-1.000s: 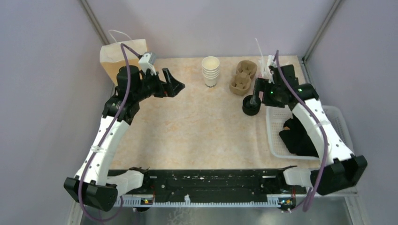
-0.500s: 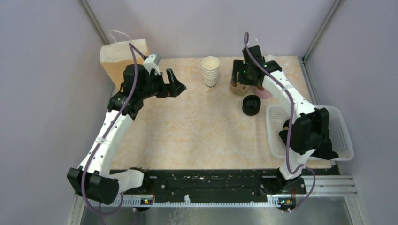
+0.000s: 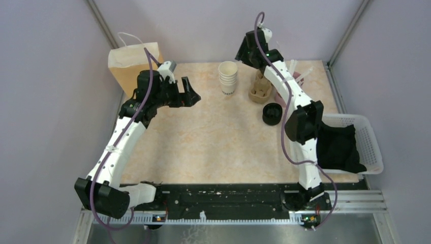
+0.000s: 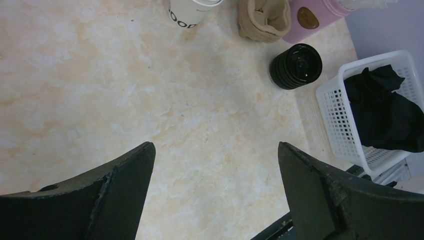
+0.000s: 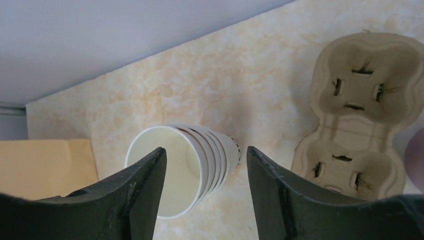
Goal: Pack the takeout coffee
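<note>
Top external: paper bag (image 3: 133,63) at 10 o'clock; left gripper (image 3: 190,91) beside it, spread wide, empty. Right gripper (image 5: 205,150), jaws apart, nears the cup stack (image 5: 170,170) at 12. No takeout coffee in view. We judge this the cup-picking step; next, descend and pinch its top cup.

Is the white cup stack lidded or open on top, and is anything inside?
Open and empty. The stack of cups stands upright with no lid; the right wrist view looks into its bare white inside.
</note>
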### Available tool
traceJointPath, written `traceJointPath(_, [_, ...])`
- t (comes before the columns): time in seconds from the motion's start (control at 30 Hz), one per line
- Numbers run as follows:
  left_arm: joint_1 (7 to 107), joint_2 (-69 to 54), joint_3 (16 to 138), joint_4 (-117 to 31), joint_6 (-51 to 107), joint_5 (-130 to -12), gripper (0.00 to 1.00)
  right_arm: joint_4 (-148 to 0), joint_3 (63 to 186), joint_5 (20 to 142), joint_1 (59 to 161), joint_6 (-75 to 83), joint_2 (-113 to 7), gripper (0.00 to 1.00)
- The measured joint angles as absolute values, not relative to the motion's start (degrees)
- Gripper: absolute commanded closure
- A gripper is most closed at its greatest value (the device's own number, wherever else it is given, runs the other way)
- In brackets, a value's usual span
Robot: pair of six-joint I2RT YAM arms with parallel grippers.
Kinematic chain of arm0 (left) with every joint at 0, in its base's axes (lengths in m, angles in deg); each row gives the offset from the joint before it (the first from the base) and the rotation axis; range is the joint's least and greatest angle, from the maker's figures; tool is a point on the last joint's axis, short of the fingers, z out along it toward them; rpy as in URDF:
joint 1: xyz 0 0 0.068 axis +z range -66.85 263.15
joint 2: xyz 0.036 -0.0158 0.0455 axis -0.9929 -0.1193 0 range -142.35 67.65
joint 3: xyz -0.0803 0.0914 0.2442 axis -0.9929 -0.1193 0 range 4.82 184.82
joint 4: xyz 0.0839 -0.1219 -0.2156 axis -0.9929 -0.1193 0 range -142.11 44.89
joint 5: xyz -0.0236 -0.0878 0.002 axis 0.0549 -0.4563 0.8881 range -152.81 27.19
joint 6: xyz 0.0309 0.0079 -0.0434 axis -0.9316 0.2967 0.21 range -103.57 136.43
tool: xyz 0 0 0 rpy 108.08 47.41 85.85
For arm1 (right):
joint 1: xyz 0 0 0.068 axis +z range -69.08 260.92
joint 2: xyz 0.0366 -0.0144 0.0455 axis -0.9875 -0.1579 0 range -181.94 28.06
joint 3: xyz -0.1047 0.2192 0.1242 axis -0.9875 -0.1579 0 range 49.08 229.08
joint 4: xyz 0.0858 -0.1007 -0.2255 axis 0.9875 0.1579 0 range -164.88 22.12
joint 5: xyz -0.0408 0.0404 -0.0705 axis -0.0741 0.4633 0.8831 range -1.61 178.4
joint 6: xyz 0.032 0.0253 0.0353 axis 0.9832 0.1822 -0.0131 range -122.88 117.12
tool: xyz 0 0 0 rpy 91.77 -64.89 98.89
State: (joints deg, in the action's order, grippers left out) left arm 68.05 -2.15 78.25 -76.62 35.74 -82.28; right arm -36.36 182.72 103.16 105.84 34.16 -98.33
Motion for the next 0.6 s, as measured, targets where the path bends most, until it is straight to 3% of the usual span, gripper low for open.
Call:
traceJointPath(0.4, [68.0,-2.1,78.2,-76.9,34.3,-80.9,0.02,-35.9,185.3,111.6,112.1,27.1,-104.8,0.63])
traceJointPath(0.6, [68.0,-2.1,78.2,-76.9,34.2,-80.9,0.02,-36.3,187.2,115.7,113.6,24.0,-106.5,0.68])
